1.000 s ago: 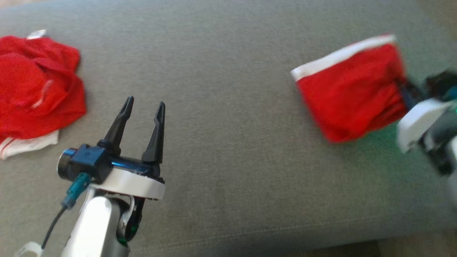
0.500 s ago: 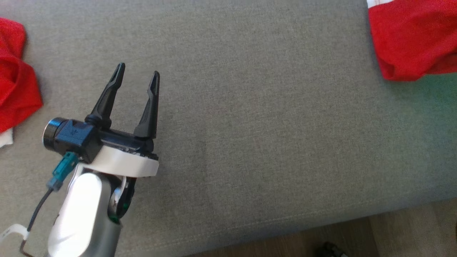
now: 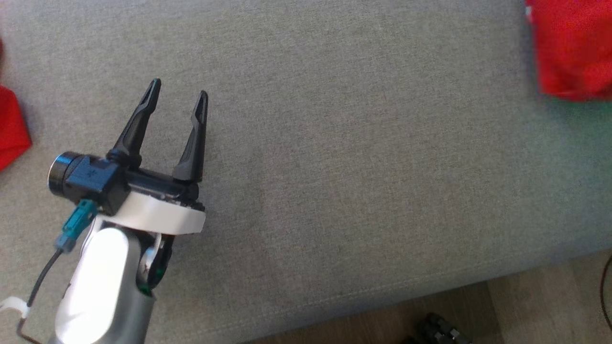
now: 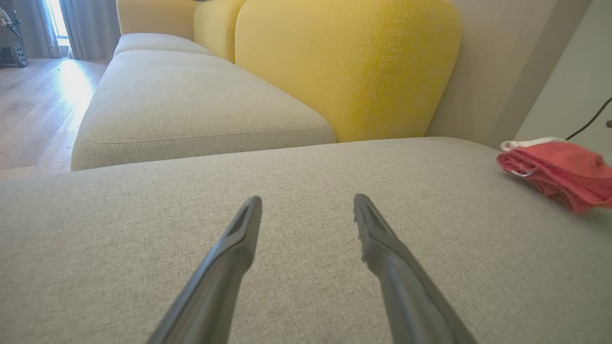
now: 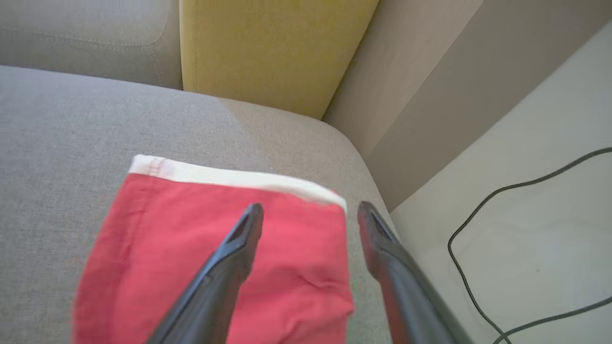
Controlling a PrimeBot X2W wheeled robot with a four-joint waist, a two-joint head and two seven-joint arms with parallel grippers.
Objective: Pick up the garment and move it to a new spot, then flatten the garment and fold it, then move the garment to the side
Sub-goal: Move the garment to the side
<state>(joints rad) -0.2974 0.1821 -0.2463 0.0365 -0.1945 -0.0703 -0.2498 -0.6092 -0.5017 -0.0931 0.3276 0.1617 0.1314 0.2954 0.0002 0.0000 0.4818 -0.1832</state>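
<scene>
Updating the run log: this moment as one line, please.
garment: folded, flat near cushion edge | right gripper: open, above garment | left gripper: open, empty, above cushion

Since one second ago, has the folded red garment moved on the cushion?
Yes, the folded garment went rightward, farther from the crumpled garment at the left.

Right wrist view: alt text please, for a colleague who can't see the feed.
A folded red garment with a white band lies on the grey sofa cushion, near its corner. The right gripper hovers above it, fingers spread, holding nothing. A yellow back cushion stands behind; a dark cable runs at right.
</scene>
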